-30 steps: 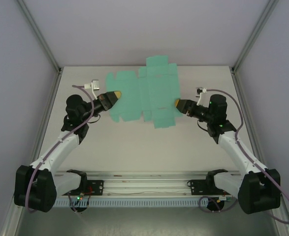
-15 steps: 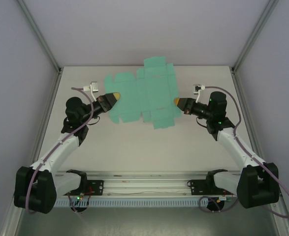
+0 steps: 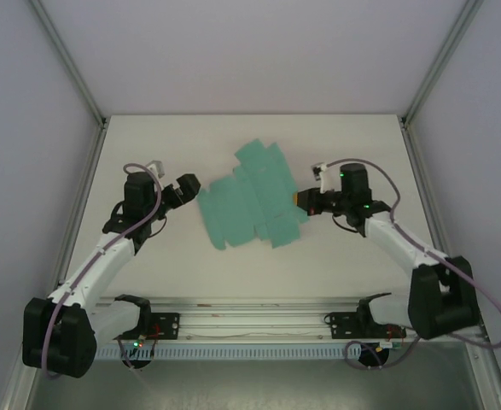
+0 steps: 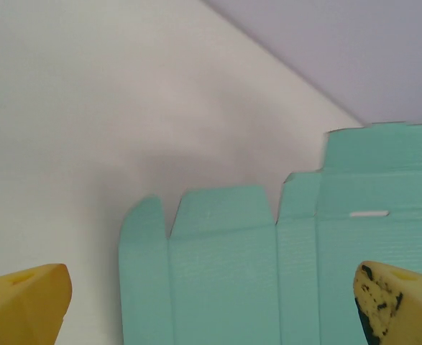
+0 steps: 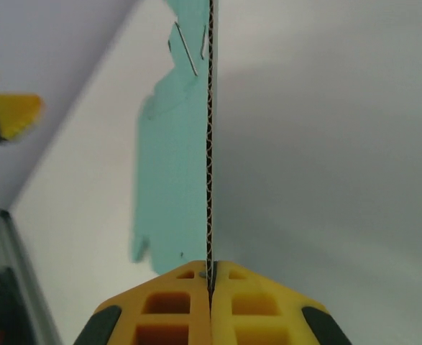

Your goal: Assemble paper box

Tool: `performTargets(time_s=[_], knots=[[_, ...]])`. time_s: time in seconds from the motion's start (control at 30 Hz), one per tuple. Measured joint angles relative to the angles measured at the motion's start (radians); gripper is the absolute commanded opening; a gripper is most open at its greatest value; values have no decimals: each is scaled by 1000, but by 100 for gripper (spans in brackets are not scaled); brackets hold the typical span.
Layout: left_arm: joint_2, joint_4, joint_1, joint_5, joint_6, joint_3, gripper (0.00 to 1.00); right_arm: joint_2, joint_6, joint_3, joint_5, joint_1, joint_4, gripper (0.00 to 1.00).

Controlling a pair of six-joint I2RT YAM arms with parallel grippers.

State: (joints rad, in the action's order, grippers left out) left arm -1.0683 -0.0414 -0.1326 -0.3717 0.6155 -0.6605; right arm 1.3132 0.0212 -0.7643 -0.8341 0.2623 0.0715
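Top external: teal-green die-cut card blank lies unfolded mid-counter, turned askew, with flaps and tabs fanning out on all sides. White matte counter under it. No fold made yet.

Right wrist: the blank is seen edge-on. The thin card shows a fine fluted core between two skins. Right jaws are pressed together on the blank's right edge, the card running straight into the seam between the yellow ribbed fingertips. I cannot tell whether that edge is lifted off the counter.

Left wrist: the blank's face has a faint ribbed grain, rounded flap corners, crease lines and one narrow cut slot. Left jaws are spread wide and hold nothing, one yellow fingertip at each lower corner, the right-hand one scuffed black.

Arm pose, top external: white-and-black right arm reaches inward from its base, wrist low and pointing left at the blank's edge. White-and-black left arm is bent at the elbow, wrist aimed right, its tip just beside the blank's left flaps, apart from them.
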Motion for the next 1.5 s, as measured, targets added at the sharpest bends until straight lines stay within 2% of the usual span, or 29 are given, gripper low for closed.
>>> performTargets(time_s=[0.23, 0.33, 0.47, 0.7, 0.93, 1.27, 1.37, 1.5], knots=[[-67, -22, 0, -16, -34, 9, 100, 251, 224, -160, 309, 141, 142, 0], [-105, -22, 0, -52, -42, 9, 100, 296, 330, -201, 444, 199, 142, 0], [-136, -21, 0, -93, -54, 5, 100, 296, 486, -185, 555, 257, 51, 0], [-188, -15, -3, -161, -66, -60, 100, 279, 804, -66, 604, 312, -182, 0], [-204, -19, -12, -193, -76, -144, 100, 302, 1099, -45, 748, 408, -365, 0], [-320, -49, -52, -216, -92, -261, 100, 302, 1257, -40, 756, 423, -422, 0], [-372, -61, -72, -224, -93, -298, 93, 302, 1266, -40, 752, 426, -429, 0], [-430, -72, -85, -237, -90, -329, 76, 301, 1265, -40, 749, 426, -432, 0]])
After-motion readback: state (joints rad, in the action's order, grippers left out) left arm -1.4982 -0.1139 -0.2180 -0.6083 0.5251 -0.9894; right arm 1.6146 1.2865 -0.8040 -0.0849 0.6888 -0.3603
